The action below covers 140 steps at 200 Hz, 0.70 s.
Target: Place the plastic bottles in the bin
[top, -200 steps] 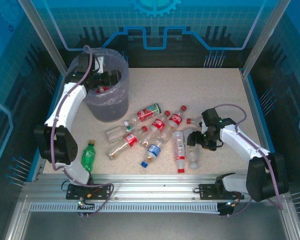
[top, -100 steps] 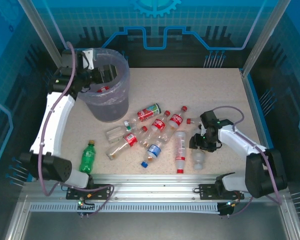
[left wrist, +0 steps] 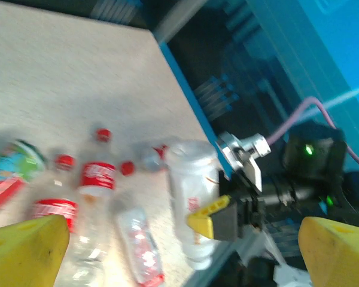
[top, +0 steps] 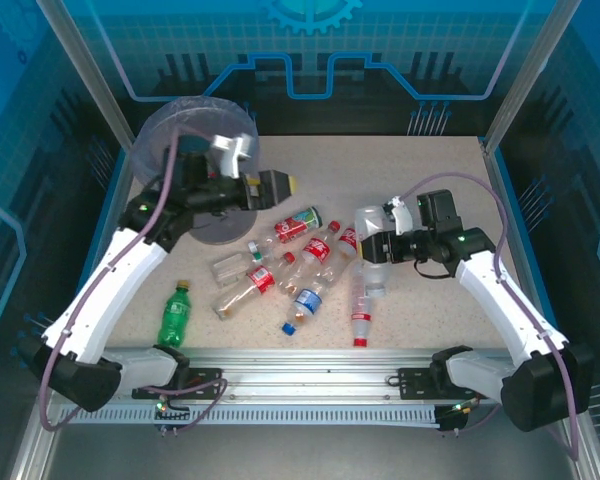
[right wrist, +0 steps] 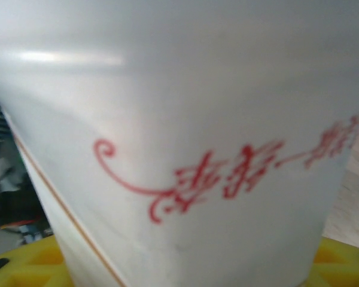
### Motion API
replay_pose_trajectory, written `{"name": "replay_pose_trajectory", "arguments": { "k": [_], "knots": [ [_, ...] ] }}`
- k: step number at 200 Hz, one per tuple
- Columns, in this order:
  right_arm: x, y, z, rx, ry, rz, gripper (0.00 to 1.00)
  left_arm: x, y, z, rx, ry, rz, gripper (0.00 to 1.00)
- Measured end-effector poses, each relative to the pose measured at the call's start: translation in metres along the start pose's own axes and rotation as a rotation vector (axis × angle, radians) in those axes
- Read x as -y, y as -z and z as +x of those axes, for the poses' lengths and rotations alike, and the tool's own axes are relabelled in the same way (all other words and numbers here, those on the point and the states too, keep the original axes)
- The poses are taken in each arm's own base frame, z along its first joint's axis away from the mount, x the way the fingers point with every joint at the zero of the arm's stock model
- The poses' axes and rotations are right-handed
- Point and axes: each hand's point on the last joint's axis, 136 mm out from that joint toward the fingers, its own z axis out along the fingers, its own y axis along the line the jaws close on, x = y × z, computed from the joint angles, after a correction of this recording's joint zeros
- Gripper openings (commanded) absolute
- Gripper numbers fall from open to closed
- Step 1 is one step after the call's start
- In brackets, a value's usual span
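Speckled beige table (top: 430, 185) inside blue-panelled enclosure (top: 400, 40).

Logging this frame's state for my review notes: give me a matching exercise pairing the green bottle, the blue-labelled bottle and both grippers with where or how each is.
Things:
1. green bottle
2. blue-labelled bottle
3. left gripper
4. right gripper

States:
A. shut on a pale bottle
B. lying apart, left of the cluster
C. open, holding nothing
D. lying among the red-labelled bottles

Pairs: 1-B; 2-D; 3-C; 4-A
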Motion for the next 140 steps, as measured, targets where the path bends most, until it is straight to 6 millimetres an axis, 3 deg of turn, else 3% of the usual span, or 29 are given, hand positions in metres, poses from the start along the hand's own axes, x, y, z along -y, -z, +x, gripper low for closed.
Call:
{"name": "replay_pose_trajectory", "arguments": {
  "k": [30,65,97,140],
  "knots": [
    [-0.034,-0.002,-0.019,0.04,0.056,-0.212,0.5,0.006,-0.04,0.032,-0.091,0.033,0.091,0.99],
    [-0.059,-0.002,-0.036,0.051,0.077,-0.363,0.5,-0.002,-0.079,0.046,-0.13,0.053,0.119,0.99],
    [-0.077,-0.003,-0.036,0.035,0.098,-0.443,0.5,0.0,-0.098,0.048,-0.128,0.037,0.149,0.99],
    [-0.082,-0.008,-0.04,0.028,0.087,-0.485,0.49,0.002,-0.114,0.047,-0.117,0.042,0.178,0.95]
  ]
}}
